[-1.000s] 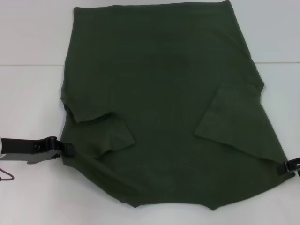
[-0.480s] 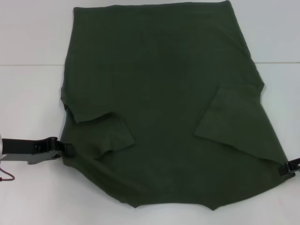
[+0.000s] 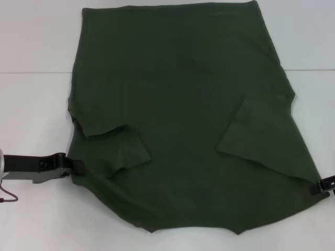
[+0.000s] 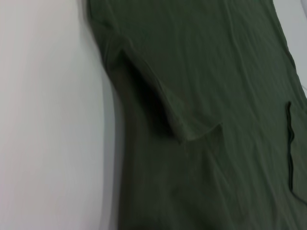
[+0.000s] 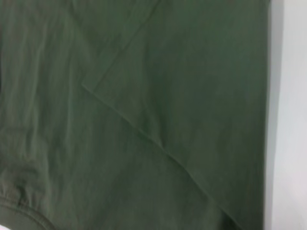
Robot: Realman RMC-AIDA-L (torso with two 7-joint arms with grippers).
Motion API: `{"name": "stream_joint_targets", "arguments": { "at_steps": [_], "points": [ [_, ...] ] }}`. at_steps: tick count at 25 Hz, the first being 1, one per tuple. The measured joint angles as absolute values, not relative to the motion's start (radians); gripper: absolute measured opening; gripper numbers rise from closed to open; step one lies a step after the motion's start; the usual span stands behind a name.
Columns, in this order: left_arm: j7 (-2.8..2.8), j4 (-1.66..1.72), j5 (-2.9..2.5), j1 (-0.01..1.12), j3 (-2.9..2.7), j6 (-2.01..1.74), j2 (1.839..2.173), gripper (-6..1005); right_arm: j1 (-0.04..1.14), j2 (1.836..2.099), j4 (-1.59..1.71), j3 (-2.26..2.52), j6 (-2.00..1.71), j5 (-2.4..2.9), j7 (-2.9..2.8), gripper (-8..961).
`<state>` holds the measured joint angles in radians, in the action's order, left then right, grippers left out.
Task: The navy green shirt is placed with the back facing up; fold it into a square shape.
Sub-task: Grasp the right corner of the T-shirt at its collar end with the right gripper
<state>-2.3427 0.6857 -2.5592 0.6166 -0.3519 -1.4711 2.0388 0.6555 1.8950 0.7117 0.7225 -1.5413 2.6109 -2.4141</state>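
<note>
Navy green shirt (image 3: 183,104) spread on the white desk (image 3: 31,104), sleeves folded inward; left gripper (image 3: 73,166) clenched on the near left edge and right gripper (image 3: 320,186) at the near right edge

Large dark olive-green cloth T-shirt (image 3: 183,120) lies flat, sleeves folded inward; left gripper (image 3: 73,166) at eight o'clock edge; right gripper (image 3: 320,186) at four o'clock edge.

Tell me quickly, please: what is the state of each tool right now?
Left tool: at the left edge of the navy green shirt; closed on the cloth.
Right tool: at the shirt's right edge; grip cannot be told.
</note>
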Motion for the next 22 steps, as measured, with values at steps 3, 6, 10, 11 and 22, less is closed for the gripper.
{"name": "stream_joint_targets", "arguments": {
  "at_steps": [3,6,10,11,22],
  "points": [
    [-2.342,0.686,-2.557,0.617,-0.352,-1.471,2.039,37,0.658,1.897,0.711,0.723,-1.539,2.611,-2.414,880],
    [-2.341,0.686,-2.556,0.617,-0.353,-1.47,2.039,37,0.66,1.899,0.711,0.723,-1.539,2.611,-2.414,880],
    [-2.341,0.686,-2.556,0.618,-0.352,-1.47,2.039,37,0.664,1.9,0.706,0.726,-1.537,2.612,-2.412,880],
    [-2.341,0.686,-2.556,0.618,-0.351,-1.47,2.039,37,0.664,1.9,0.705,0.728,-1.536,2.613,-2.412,880],
    [-2.33,0.675,-2.544,0.618,-0.352,-1.469,2.039,37,0.661,1.898,0.711,0.732,-1.532,2.614,-2.415,879]
  ]
}}
